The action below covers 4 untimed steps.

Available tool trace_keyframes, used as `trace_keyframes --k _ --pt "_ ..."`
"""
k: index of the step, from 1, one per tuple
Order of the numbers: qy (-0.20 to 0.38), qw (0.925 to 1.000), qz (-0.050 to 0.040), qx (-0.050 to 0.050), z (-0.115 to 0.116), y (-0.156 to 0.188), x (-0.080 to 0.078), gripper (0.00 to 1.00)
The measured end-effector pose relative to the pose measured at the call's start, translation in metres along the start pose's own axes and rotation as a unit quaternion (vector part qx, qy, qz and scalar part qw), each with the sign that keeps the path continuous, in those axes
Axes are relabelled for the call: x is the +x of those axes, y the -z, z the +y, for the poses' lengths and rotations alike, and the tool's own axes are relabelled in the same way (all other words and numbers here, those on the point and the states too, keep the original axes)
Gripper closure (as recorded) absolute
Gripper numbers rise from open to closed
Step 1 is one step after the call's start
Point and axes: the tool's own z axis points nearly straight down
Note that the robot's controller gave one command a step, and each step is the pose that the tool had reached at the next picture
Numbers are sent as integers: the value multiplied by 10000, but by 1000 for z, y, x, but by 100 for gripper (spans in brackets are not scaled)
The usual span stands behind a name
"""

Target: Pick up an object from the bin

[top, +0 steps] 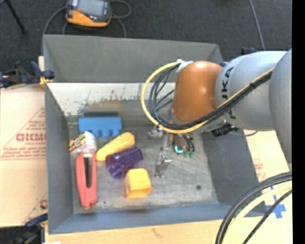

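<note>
In the bin (pixel 132 60), a toy brick (pixel 99 125) lies at the back; before it a toy banana (pixel 115 145), a tipped cup (pixel 124 161) and a cube (pixel 138 182); the gripper (pixel 162 165) hangs just right.

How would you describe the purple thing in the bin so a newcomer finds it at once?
In the grey bin, look at the cluster of things in its left half. The purple cup lies on its side left of the hand, between a yellow banana-like piece above it and a yellow block below. It alone is purple and see-through.
</note>
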Motion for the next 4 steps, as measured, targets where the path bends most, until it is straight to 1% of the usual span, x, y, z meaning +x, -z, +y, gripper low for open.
trace_keyframes --k 1,2,3,4 --pt "-2 10000 -35 -2 0 4 -2 0" --pt "118 9999 -57 14 9 -4 0 0" --pt "-262 9996 -50 38 86 -48 8 100" --pt "-263 9996 -50 38 86 -48 8 100"
